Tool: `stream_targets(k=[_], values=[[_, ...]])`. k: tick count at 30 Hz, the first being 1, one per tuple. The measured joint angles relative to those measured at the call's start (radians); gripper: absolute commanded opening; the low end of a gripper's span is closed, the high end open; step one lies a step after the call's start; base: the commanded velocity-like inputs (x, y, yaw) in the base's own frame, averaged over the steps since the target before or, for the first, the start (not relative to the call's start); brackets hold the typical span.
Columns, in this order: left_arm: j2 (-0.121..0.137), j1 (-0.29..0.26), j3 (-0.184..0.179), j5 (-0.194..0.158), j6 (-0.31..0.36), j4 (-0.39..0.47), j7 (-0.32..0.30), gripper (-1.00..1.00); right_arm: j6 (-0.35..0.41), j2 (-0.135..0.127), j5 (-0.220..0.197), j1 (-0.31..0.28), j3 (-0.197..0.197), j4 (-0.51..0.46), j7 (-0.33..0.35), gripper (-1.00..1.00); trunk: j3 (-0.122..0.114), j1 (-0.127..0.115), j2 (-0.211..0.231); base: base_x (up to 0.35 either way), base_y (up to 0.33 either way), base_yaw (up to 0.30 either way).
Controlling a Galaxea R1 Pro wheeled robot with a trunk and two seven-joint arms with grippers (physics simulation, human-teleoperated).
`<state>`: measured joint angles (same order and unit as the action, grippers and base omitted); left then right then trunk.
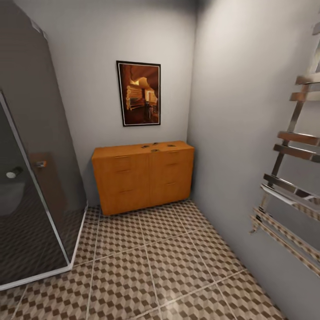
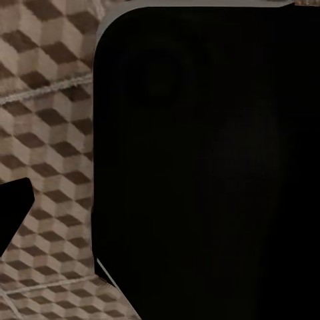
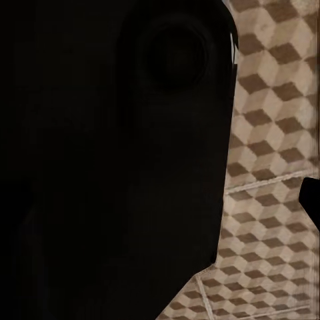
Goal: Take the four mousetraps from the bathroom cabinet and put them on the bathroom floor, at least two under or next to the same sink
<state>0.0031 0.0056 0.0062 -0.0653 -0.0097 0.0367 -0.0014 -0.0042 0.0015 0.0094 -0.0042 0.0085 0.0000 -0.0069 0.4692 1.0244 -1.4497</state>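
mousetraps (image 1: 156,146) lay as small dark-and-tan shapes on the flat top of the cabinet (image 1: 144,178), four specks that could be made out there, too small to read in any detail: one toward the left of the middle, one near the back edge, one just behind the front edge at the centre seam, one toward the right. the cabinet itself was a low orange-brown chest with two columns of drawers and slim bar handles, all drawers closed, standing against the far wall in the corner where that wall met the right-hand wall. a framed dark orange picture (image 1: 138,93) hung on the wall above it. the bathroom floor (image 1: 169,266), tiled in a brown, beige and cream cube pattern with pale grout lines, stretched from the cabinet's base toward the camera. a glass shower enclosure (image 1: 35,186) stood at the left, and a chrome towel rail (image 1: 291,178) was fixed to the right wall.

in both wrist views a large black body blocked most of the frame, with the cube-pattern tiles beside it. whether either gripper was parted or closed could not be told, nor whether it held anything.
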Motion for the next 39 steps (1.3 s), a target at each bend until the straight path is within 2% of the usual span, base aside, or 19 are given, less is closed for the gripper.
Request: stream_targets(k=[10, 39], values=[[-0.001, 0.0, 0.0, 0.0, 0.0, 0.0, 0.0, 1.0, 0.0, 0.0, -0.001, 0.0, 0.0, 0.0, 0.0, 1.0, 0.0, 0.0, 0.0, 0.322, 0.0, 0.069], [0.0, 0.0, 0.0, 0.0, 0.001, -0.001, 0.0, 1.0, -0.001, 0.0, -0.001, 0.0, -0.001, 0.0, 0.0, 1.0, 0.0, 0.0, 0.0, 0.322, 0.0, 0.003]])
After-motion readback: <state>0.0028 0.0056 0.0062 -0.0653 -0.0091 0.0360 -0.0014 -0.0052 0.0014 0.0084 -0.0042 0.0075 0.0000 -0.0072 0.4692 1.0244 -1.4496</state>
